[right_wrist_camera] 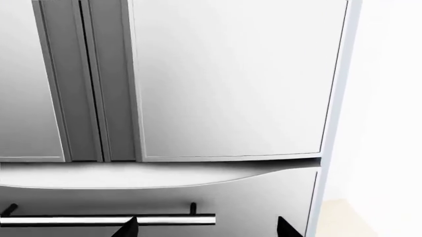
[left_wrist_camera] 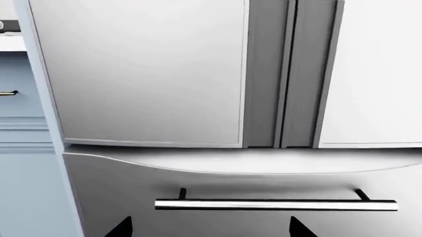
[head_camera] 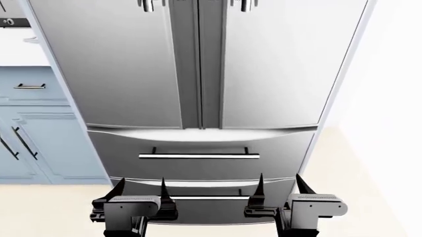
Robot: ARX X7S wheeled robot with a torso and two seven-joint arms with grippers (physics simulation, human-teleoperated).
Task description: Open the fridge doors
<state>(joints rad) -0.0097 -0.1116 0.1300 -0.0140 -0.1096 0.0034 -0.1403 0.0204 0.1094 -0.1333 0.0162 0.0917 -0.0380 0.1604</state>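
The fridge doors are two tall brushed-steel panels, both shut: the left door and the right door. A dark vertical strip runs between them. Only the lower ends of their handles show at the head view's upper edge. My left gripper hovers low in front of the drawers, open and empty. My right gripper stands beside it at the same height, also open and holding nothing. Both are well below the doors and apart from the fridge.
Under the doors are two wide steel drawers, the upper with a horizontal bar handle. Light-blue cabinets stand left of the fridge, a white wall on its right, and beige floor below.
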